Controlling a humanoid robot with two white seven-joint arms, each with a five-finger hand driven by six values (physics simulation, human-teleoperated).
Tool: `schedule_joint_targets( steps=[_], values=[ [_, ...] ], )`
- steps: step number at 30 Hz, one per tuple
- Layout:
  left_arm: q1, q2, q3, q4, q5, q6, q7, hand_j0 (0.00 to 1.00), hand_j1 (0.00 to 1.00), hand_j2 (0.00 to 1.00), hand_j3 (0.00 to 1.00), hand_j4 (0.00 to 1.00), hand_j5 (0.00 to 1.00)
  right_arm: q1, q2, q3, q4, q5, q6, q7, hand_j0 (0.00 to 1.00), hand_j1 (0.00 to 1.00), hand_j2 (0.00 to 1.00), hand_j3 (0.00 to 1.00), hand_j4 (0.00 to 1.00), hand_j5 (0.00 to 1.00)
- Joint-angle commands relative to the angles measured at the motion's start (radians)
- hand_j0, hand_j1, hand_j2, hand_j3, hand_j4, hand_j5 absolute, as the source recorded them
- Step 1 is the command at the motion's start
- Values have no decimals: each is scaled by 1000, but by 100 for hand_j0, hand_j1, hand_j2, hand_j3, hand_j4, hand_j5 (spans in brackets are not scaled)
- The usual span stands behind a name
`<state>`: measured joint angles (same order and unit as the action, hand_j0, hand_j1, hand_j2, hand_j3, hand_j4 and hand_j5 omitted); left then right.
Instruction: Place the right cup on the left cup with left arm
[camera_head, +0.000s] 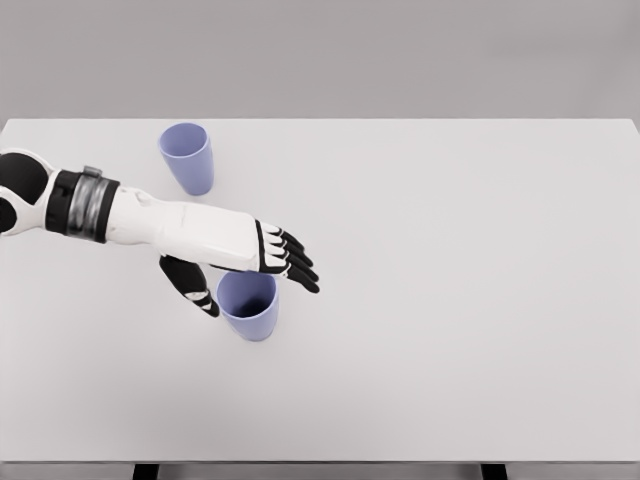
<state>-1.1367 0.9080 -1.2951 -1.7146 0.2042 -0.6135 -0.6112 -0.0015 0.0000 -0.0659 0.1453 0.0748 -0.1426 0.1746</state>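
Observation:
Two lilac cups stand upright on the white table (450, 300). One cup (187, 156) is at the back left. The other cup (250, 310) is nearer the front, right of the first. My left hand (258, 290) reaches in from the left and hovers at this nearer cup. Its black fingers (292, 262) stretch out straight over the cup's far rim. The thumb (196, 288) hangs down by the cup's left side. The hand is open and does not close on the cup. Part of the cup's rim is hidden under the palm.
The table's front edge (320, 460) runs along the bottom of the view. The white forearm (170, 225) lies across the space between the two cups.

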Motion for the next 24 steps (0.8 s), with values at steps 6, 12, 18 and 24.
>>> schedule_joint_targets(
  steps=[6, 12, 18, 24],
  values=[
    [2, 12, 8, 12, -63, 3, 0, 100, 100, 100, 100, 100, 100, 0, 0, 0, 0, 0, 0, 0, 100, 100, 100, 100, 100, 100],
    [15, -1, 7, 73, -68, 3, 0, 100, 100, 100, 100, 100, 100, 0, 0, 0, 0, 0, 0, 0, 100, 100, 100, 100, 100, 100],
    [23, -23, 8, 84, -66, 3, 0, 100, 100, 100, 100, 100, 100, 0, 0, 0, 0, 0, 0, 0, 100, 100, 100, 100, 100, 100],
    [44, -23, 8, 82, -66, 3, 0, 100, 100, 100, 100, 100, 100, 0, 0, 0, 0, 0, 0, 0, 100, 100, 100, 100, 100, 100]
  ],
)
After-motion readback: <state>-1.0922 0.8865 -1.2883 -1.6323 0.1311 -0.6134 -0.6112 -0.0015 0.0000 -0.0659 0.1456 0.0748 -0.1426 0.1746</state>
